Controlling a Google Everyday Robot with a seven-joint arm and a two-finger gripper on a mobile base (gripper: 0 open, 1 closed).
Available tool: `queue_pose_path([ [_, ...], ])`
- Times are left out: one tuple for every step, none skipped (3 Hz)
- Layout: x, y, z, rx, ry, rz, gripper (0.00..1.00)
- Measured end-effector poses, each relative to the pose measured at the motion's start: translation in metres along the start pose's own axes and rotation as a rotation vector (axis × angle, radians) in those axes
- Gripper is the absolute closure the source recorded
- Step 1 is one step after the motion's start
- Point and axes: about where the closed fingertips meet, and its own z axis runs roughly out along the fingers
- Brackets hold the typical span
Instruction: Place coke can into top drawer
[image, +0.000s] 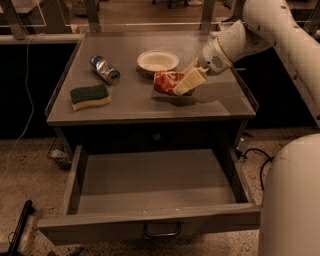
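Observation:
The coke can (164, 81), red-orange and dented, is at the middle right of the cabinet top, just in front of the white bowl. My gripper (181, 86) reaches in from the right and is shut on the can's right end, with a cream finger (189, 81) across it. A shadow lies on the top just under the can. The top drawer (150, 218) is pulled wide open below the cabinet top, with its curved handle (162, 230) at the front. Nothing lies inside it.
A white bowl (158, 61) sits at the back middle of the grey cabinet top (125, 107). A silver-and-blue can (105, 69) lies at the back left. A green-and-yellow sponge (89, 96) lies at the front left. My white arm (280, 30) fills the right side.

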Motion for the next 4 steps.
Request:
queue_pose_path([
  [-0.002,0.01,-0.037,0.047,-0.001,-0.014,1.0],
  [0.001,0.034,-0.073,0.091,-0.001,-0.03,1.0],
  [0.01,0.064,-0.1,0.128,-0.014,-0.03,1.0],
  [0.021,0.094,-0.115,0.147,-0.029,-0.025,1.0],
])
